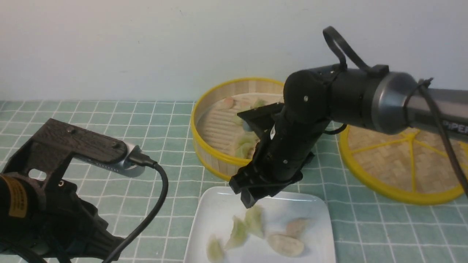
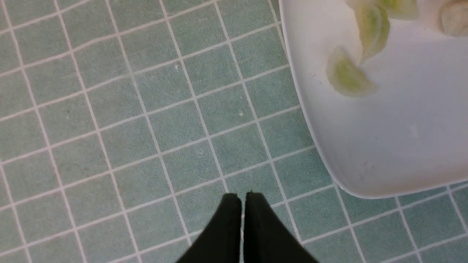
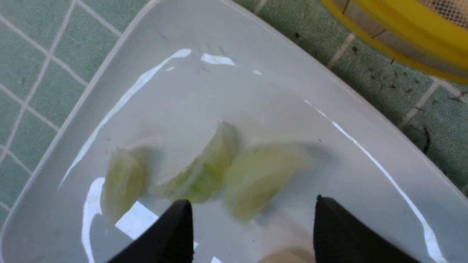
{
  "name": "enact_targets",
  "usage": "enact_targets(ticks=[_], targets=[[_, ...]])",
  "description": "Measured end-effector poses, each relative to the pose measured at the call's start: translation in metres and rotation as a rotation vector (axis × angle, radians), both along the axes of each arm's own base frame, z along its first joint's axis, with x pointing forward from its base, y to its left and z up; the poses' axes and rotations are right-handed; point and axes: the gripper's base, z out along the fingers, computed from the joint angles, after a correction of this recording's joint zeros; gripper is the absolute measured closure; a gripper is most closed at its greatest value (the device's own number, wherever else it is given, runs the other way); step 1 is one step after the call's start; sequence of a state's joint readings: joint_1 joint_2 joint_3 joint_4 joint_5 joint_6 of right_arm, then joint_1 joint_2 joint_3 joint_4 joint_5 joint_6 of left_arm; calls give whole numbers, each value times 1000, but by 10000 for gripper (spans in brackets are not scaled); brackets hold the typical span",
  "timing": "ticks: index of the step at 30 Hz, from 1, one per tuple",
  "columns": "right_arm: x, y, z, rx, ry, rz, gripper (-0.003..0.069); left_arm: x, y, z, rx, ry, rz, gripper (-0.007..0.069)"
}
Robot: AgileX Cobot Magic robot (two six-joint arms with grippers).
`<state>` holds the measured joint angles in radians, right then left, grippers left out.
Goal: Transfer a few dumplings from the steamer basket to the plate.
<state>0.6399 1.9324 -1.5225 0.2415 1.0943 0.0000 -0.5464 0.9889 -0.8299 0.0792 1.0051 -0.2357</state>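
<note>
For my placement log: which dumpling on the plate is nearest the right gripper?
The pale green dumpling just below the right gripper; the other four on the plate lie farther off.

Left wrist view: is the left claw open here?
No, the left claw is shut, its two black tips pressed together with no gap, above the green tiled cloth.

lid (image 1: 387, 164): woven, yellow-rimmed, lying flat at far right | tabletop (image 1: 146, 120): green, white-gridded | wall (image 1: 146, 44): plain, pale
</note>
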Motion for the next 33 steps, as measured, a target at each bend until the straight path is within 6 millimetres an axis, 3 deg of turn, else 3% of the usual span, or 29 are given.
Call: enact_targets(ticks=[1, 2, 3, 4, 5, 6, 7, 9, 10, 11, 14, 15, 16, 18, 22, 28, 33], targets=[[0, 0, 2, -1, -3, 2, 242, 0, 0, 0, -1, 0, 0, 631], [-3, -5, 24, -4, -45, -1, 269, -1, 0, 1, -3, -3, 0, 631], [-2, -6, 24, -8, -48, -2, 269, -1, 0, 1, -3, -3, 0, 631], [-10, -17, 57, -7, -130, -11, 341, -3, 2, 3, -10, -15, 0, 631], [-11, -18, 61, -6, -138, -12, 350, -3, 2, 4, -12, -17, 0, 631], [-24, -32, 94, 4, -212, -34, 428, -7, 4, 8, -25, -38, 0, 631], [-33, -40, 112, 20, -251, -44, 469, -9, 6, 10, -35, -54, 0, 631], [-59, -64, 158, 74, -365, -83, 567, -17, 10, 19, -72, -116, -2, 631], [-66, -69, 167, 92, -389, -88, 585, -17, 10, 19, -74, -118, -2, 631], [-94, -92, 197, 161, -489, -118, 635, -23, 14, 29, -118, -191, -5, 631], [-150, -136, 229, 302, -682, -153, 666, -31, 18, 42, -183, -297, -10, 631], [-154, -139, 230, 313, -697, -155, 666, -33, 19, 43, -189, -308, -10, 631], [-189, -167, 233, 402, -829, -165, 671, -36, 21, 48, -217, -355, -13, 631], [-224, -194, 228, 500, -970, -175, 672, -39, 22, 53, -240, -393, -15, 631], [-277, -235, 178, 646, -1205, -198, 672, -38, 22, 55, -254, -416, -16, 631], [-307, -265, 116, 750, -1304, -314, 672, -33, 18, 56, -280, -431, -19, 631], [-304, -267, 103, 761, -1270, -376, 672, -36, 17, 55, -315, -428, -18, 631]])
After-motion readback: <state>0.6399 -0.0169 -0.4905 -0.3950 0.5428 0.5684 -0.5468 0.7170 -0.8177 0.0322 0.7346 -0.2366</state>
